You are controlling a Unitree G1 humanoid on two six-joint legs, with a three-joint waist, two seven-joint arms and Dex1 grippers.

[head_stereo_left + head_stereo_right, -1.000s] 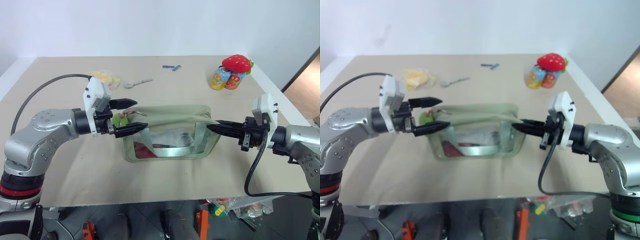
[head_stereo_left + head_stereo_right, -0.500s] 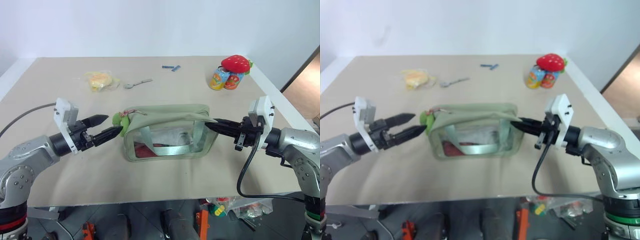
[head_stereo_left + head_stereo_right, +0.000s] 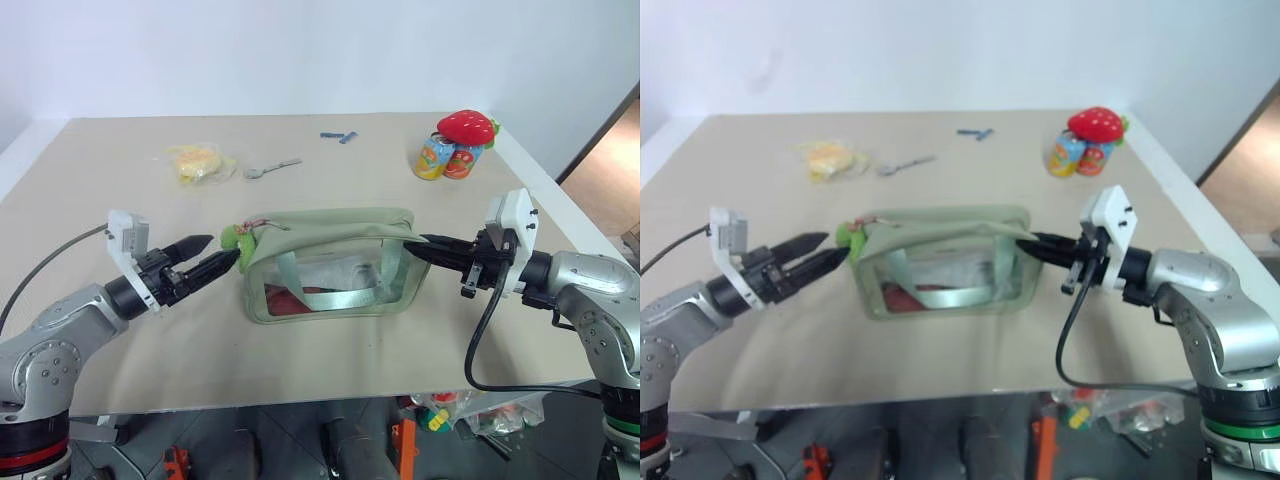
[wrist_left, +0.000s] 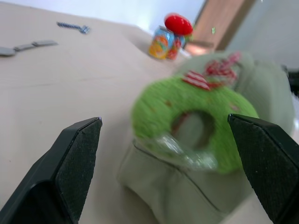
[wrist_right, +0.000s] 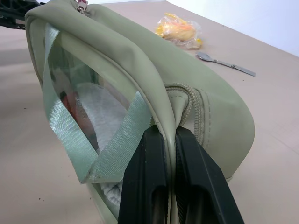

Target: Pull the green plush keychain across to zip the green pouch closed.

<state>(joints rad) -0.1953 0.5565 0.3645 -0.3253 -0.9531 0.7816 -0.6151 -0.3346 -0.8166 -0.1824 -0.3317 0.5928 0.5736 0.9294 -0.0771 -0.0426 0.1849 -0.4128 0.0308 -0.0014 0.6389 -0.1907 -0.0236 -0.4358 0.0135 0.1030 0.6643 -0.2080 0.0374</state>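
**Zip at the pouch's left end, left pincer spread around the plush ring**

Here, at the left of the head views, the left gripper (image 3: pixel 208 256) stands with its black fingers spread wide, empty, pointing toward picture centre. Just beyond its tips, left of centre, sits the green plush keychain (image 3: pixel 238 238), hanging off the left end of the green pouch (image 3: pixel 330 265); in the left wrist view the fuzzy ring (image 4: pixel 194 126) lies between the two open fingers, untouched. The pouch stands upright mid-frame, and its top looks zipped along its length, though the seam is hard to read. At the right of centre, the right gripper (image 3: pixel 432 247) is pressed together on the pouch's right end, pinching the fabric by the zipper track (image 5: pixel 180 100).

By my judgement the pulling is done or nearly so; the next move calls either for closing on the ring for a last tug or for letting the right end go.

The tan table (image 3: pixel 120 170) carries a yellow bagged item (image 3: pixel 200 160), a spoon (image 3: pixel 272 168), and cans with a red strawberry plush (image 3: pixel 468 128) at upper right. A white wall stands behind.
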